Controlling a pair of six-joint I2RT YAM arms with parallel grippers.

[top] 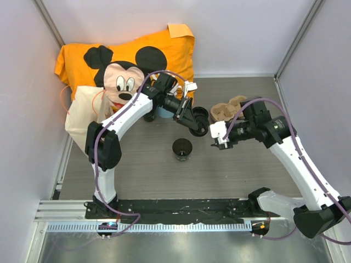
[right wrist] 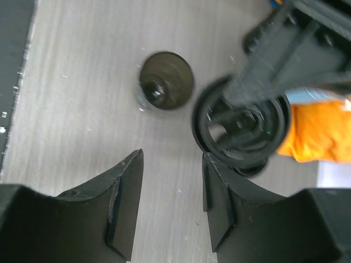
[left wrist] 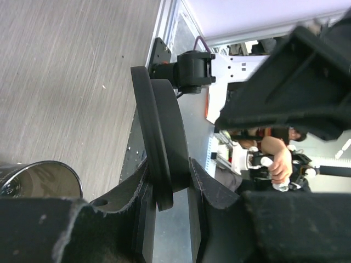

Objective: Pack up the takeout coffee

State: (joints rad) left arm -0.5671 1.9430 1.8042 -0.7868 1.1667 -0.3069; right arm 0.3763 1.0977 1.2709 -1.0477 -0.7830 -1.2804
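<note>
The takeout coffee [top: 182,149], a small dark translucent cup, stands upright on the table in front of both arms. It shows again at the top of the right wrist view [right wrist: 164,81] and low on the left in the left wrist view [left wrist: 38,178]. My left gripper [top: 192,121] [left wrist: 167,175] is shut on the rim of a black hollow ring-shaped piece [top: 199,125] [left wrist: 164,131] [right wrist: 241,129], held roughly level above the table, behind and right of the cup. My right gripper [top: 219,135] [right wrist: 173,159] hovers open just right of the ring, with only bare table between its fingers.
A blue cup [top: 163,113] stands behind the left arm. A brown cardboard cup carrier [top: 227,109] lies at the back right. An orange Mickey Mouse bag [top: 131,60] and a cream cloth bag [top: 82,112] fill the back left. Walls close three sides.
</note>
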